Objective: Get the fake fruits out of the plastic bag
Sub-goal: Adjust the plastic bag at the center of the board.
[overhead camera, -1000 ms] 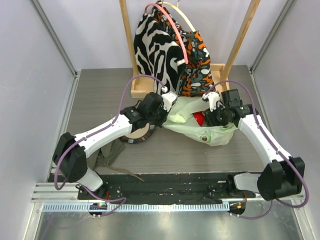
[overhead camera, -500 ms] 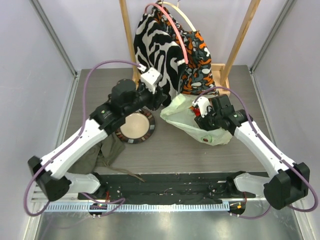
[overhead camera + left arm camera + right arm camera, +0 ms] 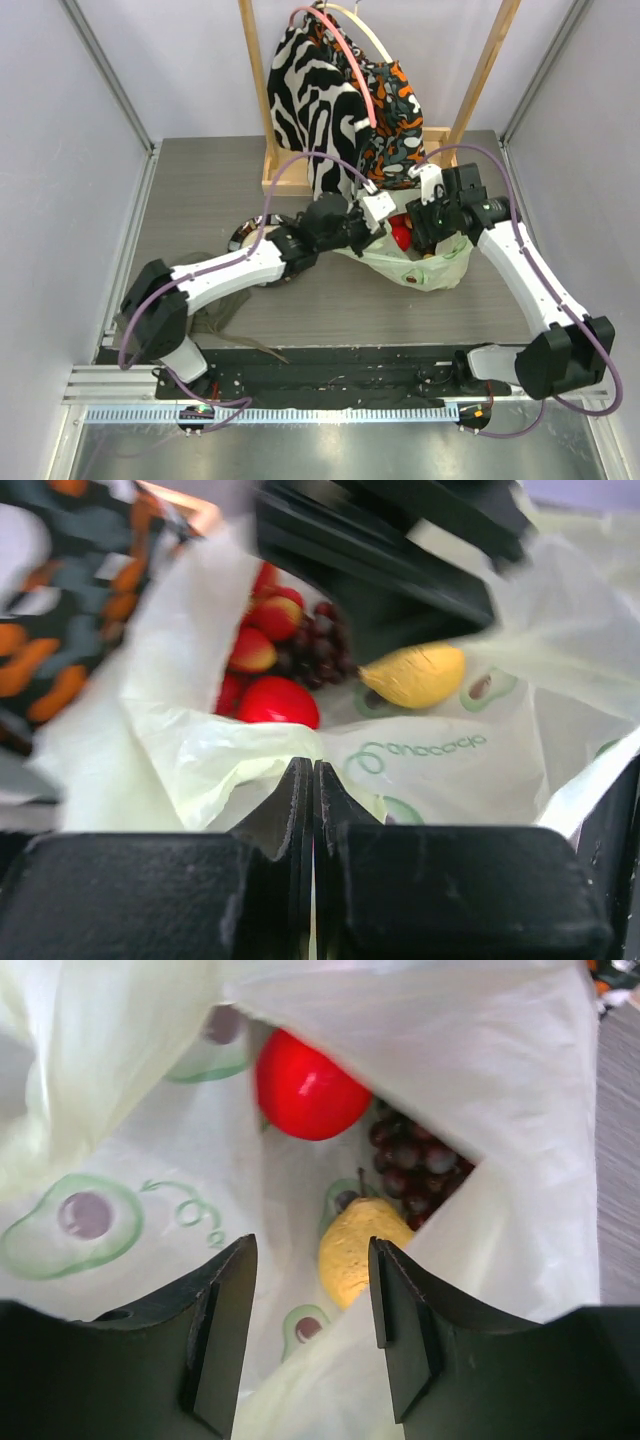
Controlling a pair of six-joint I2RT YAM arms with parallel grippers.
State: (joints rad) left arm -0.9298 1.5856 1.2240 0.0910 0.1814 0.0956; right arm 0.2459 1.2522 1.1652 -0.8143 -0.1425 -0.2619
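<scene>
— Where do the fake fruits (image 3: 285, 665) sit?

— Inside the plastic bag (image 3: 420, 265), lying on the table (image 3: 200, 190) right of centre. My right end effector (image 3: 310, 1250) hangs over the mouth, fingers apart. The pear (image 3: 360, 1250) is just ahead at 12 o'clock, the apple (image 3: 305, 1085) beyond it and the grapes (image 3: 415, 1165) at 1.

— Long axis?

— Film covers part of the pear, so I can't call it.

— The left?

— My left end effector (image 3: 313, 770) is closed, tips at the bag's near rim. I'd reach with the right arm.
</scene>
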